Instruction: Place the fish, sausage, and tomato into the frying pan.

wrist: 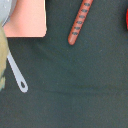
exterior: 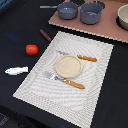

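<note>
The frying pan (exterior: 67, 10) is dark grey and sits on a pink board at the back, its thin handle (exterior: 48, 6) pointing to the exterior view's left. The sausage (exterior: 45, 35) lies on the dark table near the mat's far corner. The tomato (exterior: 31, 49) sits in front of it, and the white fish (exterior: 16, 70) lies nearer still. The wrist view looks down on the sausage (wrist: 80, 22), the pan handle (wrist: 17, 75) and a sliver of the tomato (wrist: 126, 20). One gripper finger shows at the wrist view's left edge.
A deeper grey pot (exterior: 91, 12) stands beside the pan on the pink board (exterior: 100, 27), with another bowl (exterior: 124, 17) at its right end. A striped placemat (exterior: 47, 90) holds a tan plate (exterior: 68, 66), a knife (exterior: 82, 58) and a fork (exterior: 65, 80). A blurred olive shape (wrist: 2, 60) sits at the wrist view's edge.
</note>
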